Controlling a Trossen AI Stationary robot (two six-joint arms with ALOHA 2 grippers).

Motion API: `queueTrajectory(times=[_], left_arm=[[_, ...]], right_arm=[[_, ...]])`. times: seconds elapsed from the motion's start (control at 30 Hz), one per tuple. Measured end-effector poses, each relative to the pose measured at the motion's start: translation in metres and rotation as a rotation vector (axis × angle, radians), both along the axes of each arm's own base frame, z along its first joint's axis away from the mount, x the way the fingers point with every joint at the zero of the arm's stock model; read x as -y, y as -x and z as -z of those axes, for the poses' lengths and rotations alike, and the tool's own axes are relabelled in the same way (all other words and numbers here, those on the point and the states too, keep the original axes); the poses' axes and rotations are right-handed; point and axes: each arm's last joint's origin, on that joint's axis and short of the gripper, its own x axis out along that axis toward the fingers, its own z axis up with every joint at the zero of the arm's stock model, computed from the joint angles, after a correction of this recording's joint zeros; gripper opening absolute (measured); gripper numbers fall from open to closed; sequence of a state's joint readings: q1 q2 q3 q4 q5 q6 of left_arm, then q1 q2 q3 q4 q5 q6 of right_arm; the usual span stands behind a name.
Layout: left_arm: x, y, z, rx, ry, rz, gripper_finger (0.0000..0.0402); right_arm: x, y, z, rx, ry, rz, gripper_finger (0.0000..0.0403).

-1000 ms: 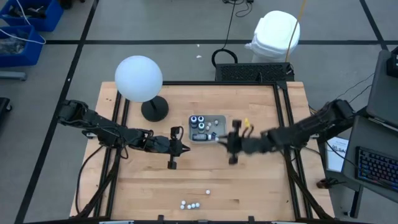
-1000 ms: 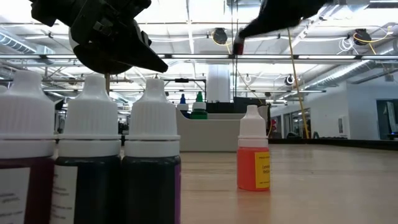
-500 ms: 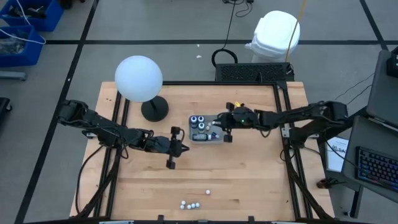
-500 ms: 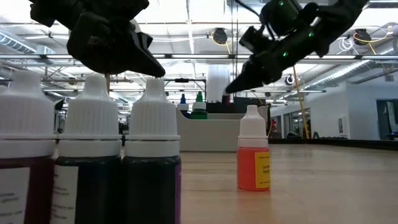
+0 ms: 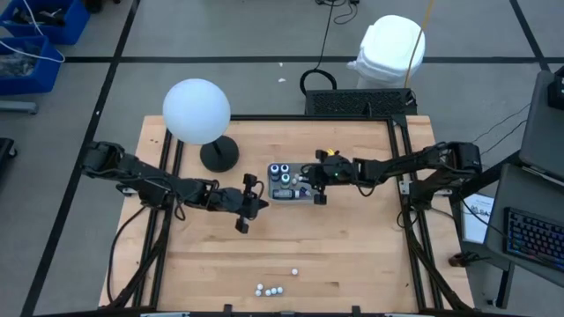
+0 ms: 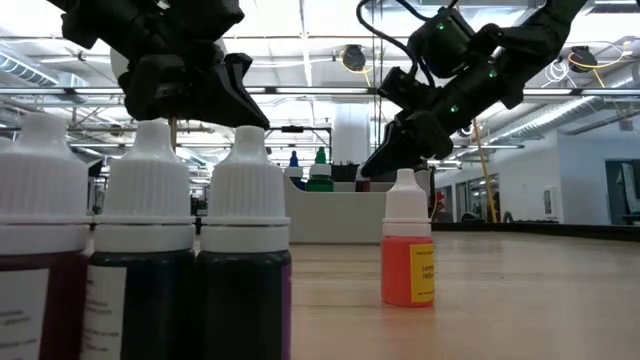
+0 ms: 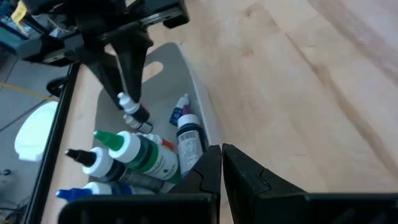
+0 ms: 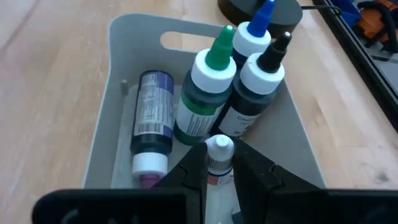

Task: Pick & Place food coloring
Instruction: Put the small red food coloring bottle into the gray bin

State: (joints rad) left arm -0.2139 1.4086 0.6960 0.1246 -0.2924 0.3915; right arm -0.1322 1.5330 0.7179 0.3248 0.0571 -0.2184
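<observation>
My right gripper (image 8: 219, 163) hangs over the grey tray (image 8: 118, 93) on the tabletop (image 5: 352, 246), jaws pinched on a small white-capped bottle (image 8: 219, 152) to set it among the others. My left gripper (image 7: 221, 163), jaws closed and empty, waits beside the tray.

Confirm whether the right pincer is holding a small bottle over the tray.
Yes, the right pincer grips a white-capped bottle above the grey tray.

White globe lamp (image 5: 196, 110) on its dark base (image 5: 218, 155) sits upper left on the wooden table (image 5: 352, 246); white bin (image 5: 391, 48) beyond the top edge.
</observation>
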Motion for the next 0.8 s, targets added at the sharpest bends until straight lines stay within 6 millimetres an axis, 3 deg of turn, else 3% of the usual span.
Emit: queueTrajectory(times=[0.37,0.67,0.8], left_arm=[[-0.019,-0.003,0.000,0.003,0.032,-0.084,0.0024],[-0.025,-0.004,0.000,0.007,0.048,-0.115,0.0024],[-0.025,-0.004,0.000,0.007,0.050,-0.116,0.0024]], right_arm=[[0.005,0.014,0.015,0.038,-0.022,0.088,0.0045],[0.005,0.013,0.014,0.049,-0.003,0.074,0.0048],[0.004,0.013,0.014,0.051,0.004,0.070,0.0067]])
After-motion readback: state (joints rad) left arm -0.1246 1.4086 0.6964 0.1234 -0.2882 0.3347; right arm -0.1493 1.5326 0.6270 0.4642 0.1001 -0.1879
